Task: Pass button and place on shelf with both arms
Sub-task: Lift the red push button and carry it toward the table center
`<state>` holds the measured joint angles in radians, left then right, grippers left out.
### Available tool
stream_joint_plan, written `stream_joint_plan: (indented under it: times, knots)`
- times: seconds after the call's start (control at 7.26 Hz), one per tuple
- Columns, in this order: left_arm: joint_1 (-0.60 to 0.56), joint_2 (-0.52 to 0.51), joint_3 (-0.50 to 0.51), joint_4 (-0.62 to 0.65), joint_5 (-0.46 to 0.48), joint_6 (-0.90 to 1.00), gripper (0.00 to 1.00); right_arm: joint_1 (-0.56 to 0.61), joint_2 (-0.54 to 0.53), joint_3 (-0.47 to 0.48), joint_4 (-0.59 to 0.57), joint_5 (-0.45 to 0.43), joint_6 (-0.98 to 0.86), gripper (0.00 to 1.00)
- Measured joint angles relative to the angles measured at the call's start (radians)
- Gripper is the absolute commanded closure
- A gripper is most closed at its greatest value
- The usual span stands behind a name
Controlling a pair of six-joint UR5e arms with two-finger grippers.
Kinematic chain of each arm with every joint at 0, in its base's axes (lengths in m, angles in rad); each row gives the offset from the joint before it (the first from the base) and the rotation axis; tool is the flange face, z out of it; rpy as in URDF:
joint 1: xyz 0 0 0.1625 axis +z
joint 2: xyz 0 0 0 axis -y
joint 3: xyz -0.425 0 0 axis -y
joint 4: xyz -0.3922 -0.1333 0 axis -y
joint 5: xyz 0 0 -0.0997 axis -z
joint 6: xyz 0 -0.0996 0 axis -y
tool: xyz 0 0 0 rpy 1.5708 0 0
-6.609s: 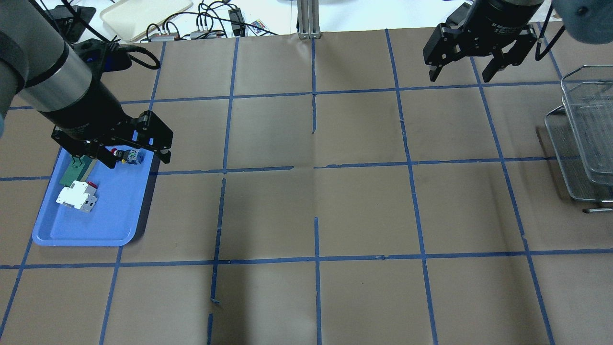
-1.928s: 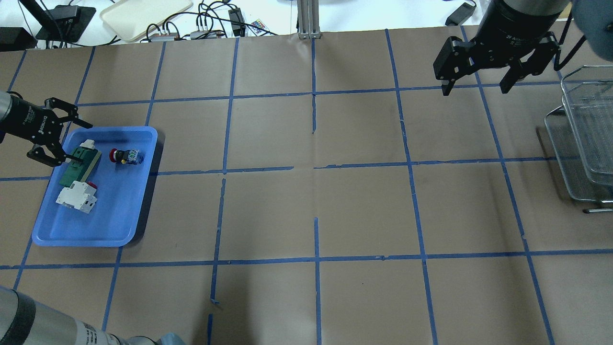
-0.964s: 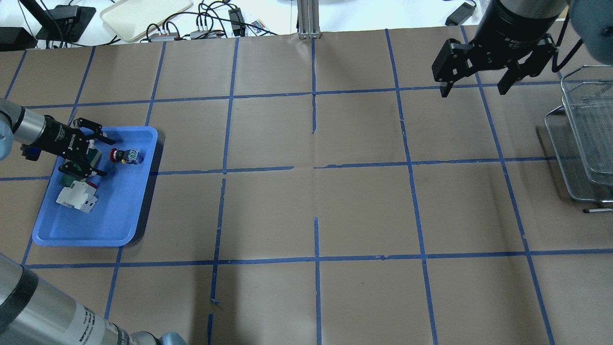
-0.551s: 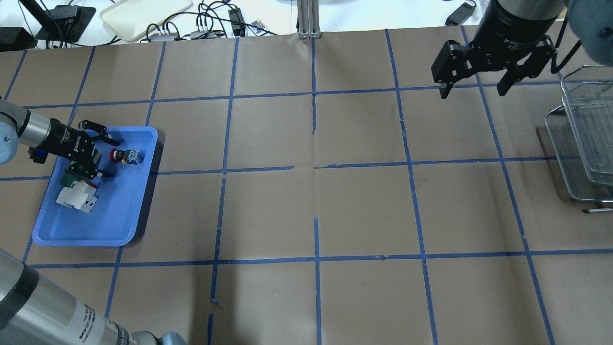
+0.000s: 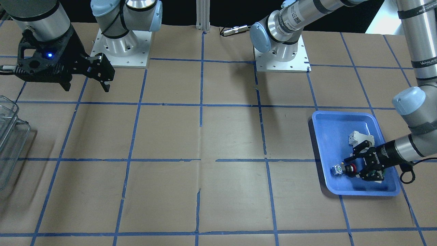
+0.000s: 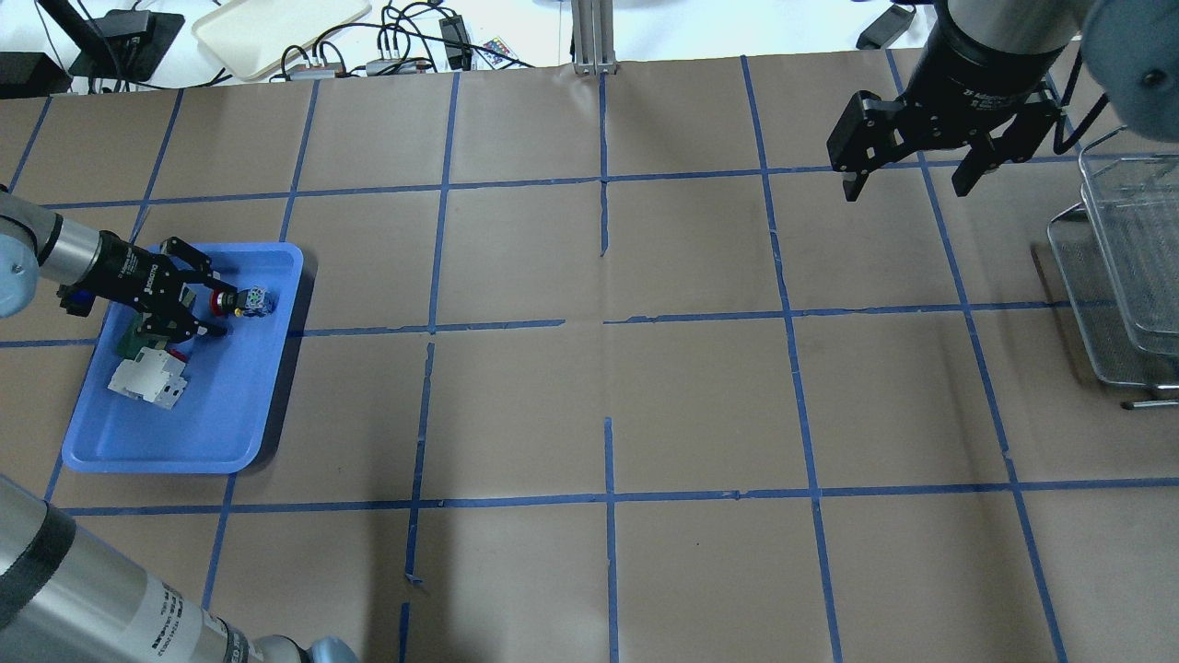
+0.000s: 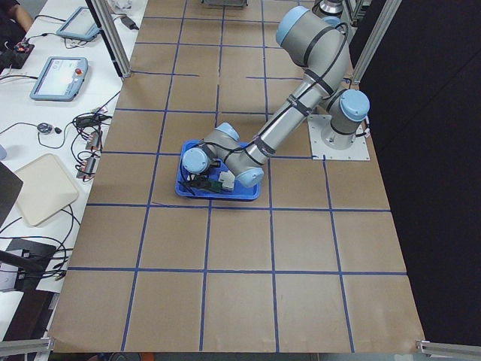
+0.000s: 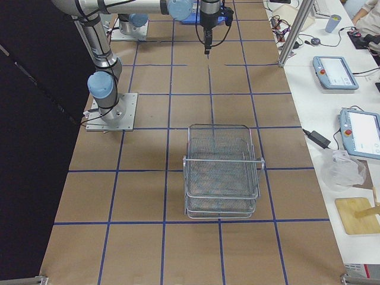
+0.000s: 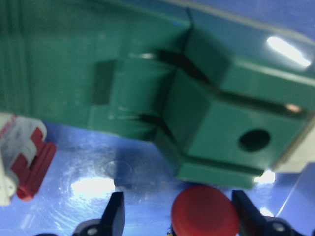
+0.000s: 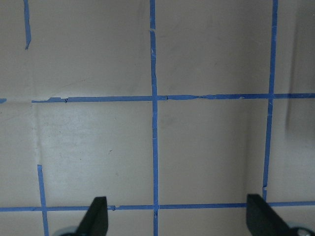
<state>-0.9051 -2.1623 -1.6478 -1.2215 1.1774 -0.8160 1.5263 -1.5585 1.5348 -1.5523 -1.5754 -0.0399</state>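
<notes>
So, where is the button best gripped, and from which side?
Probably at the red head and collar of the button, coming from the head end. It lies on its side in the tray, head toward the open left gripper, which straddles the head.

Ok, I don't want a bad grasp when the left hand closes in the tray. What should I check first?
1. The left hand is open: ok.
2. Red head of the button sits between its fingers: ok, though nearer one finger.
3. Fingers clear of the green part: cannot tell; it lies right behind the head.
4. The right hand is open and empty for the pass: ok.
5. The shelf stands upright: ok.
</notes>
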Motion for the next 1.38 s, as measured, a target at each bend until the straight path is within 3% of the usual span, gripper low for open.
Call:
stream_joint_plan:
  times: [0.96,1.38]
  knots:
    - [-0.021,0.066,0.02,-0.082,-0.021,0.005,1.0,-0.002,0.0,0.002,-0.028,-0.008,-0.059,0.0]
    - [-0.174,0.181,0.02,-0.159,-0.062,0.032,1.0,-0.002,0.0,0.002,-0.028,-0.009,-0.071,0.0]
